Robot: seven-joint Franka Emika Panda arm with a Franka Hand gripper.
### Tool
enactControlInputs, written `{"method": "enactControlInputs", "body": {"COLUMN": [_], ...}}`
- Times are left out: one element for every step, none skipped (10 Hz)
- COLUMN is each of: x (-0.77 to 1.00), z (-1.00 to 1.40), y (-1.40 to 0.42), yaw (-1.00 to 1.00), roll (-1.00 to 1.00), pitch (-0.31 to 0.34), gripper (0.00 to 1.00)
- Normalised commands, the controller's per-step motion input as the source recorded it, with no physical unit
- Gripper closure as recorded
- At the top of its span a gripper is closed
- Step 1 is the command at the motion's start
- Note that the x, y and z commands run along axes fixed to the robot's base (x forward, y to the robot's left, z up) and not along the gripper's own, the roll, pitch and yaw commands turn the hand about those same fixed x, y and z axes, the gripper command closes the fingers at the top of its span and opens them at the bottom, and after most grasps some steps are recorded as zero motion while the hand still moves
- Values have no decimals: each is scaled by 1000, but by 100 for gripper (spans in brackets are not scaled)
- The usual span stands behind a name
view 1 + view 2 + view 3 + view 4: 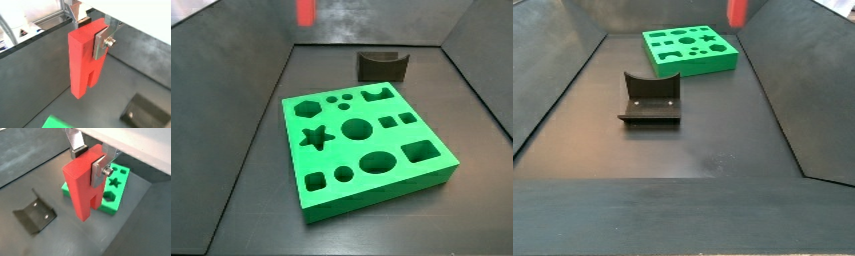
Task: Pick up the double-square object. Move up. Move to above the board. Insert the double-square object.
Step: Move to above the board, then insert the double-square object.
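One piece in your grip: the double-square object (pixel 85 57), a red-orange bar with a slot cut into its lower end, hangs upright, well above the floor.
Gripper: your gripper (pixel 90 170) is clamped on the upper part of the bar; in both wrist views you see one silver finger (pixel 101 44) pressed flat against the bar's side, the opposite finger partly visible past the bar's top.
Bar in the side views: only its lower tip (pixel 306 12) shows at the upper edge of each picture (pixel 738 11), high over the far part of the bin.
Board: the green board (pixel 365 145) lies flat on the dark floor, with star, hexagon, circle and square holes all unfilled; in a wrist view it sits below and beyond the bar (pixel 113 190).
Fixture: the dark fixture (pixel 649 100) stands on the floor near the board, apart from it.
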Motion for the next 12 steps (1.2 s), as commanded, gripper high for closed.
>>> {"method": "enactControlInputs", "body": {"x": [349,356,367,386,396,363,305,187,122,23,160,289], "z": [225,228,230,235,239,208,164,95,66,0,0,0], "y": [-1000,-1000,-1000,-1000,-1000,-842,-654,-343,-206,0,-66,-157], "yaw": [9,5,6,11,12,5,6,9,11,0,-9,-83], "roll": [-12,0,-15,5,-1,8,6,13,16,0,0,0], "pitch": [117,120,117,119,121,128,130,123,94,0,-7,-9], "gripper": [100,100,100,100,100,100,100,100,100,100,100,100]}}
